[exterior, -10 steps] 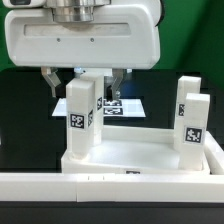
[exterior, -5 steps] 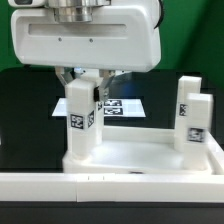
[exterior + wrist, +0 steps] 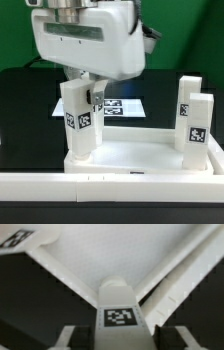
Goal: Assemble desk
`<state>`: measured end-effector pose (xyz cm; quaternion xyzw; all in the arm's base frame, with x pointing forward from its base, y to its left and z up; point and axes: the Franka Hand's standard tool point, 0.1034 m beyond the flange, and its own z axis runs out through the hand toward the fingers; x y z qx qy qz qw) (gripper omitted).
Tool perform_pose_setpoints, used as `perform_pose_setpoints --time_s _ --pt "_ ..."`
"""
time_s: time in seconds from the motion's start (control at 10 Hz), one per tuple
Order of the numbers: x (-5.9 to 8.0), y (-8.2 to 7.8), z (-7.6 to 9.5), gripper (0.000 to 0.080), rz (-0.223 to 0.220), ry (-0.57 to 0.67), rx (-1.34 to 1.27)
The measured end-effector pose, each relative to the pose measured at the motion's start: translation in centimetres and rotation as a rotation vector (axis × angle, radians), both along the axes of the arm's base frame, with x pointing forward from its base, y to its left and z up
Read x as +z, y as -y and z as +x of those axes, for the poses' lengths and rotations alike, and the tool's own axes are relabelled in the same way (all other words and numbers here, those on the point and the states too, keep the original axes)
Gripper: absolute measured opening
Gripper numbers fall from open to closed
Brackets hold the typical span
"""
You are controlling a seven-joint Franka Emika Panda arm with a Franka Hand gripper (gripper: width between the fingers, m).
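While I watch from the near side: the border rail (image 3: pixel 100 181) is bare.
Desk slab (image 3: pixel 140 155): behind it, rim up.
Legs standing: two at the exterior view's right (image 3: pixel 194 122).
Gripper (image 3: pixel 82 92): fingers narrowed onto the left leg (image 3: pixel 79 125).
Left to do: I judge this leg's seating and a fourth, unseen.
Marker board (image 3: pixel 122 106): farthest back.

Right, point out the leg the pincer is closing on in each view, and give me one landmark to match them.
Exterior view: the tagged leg stands on the exterior view's left part of the desk slab, its top under the pincer.
Wrist view: the same leg is central, its tag facing the camera, between the fingers.
Shared landmark: the leg's black-and-white tag.
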<state>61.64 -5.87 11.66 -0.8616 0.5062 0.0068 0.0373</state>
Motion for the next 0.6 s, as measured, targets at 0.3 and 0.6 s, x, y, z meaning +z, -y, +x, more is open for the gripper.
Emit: perform_pose_setpoints --time_s 0.3,0.6 --pt "-0.1 0.1 0.7 0.0288 0.05 0.029 -0.444" --pt "-0.1 -0.5 1.5 0.0288 0.069 0.085 -0.72"
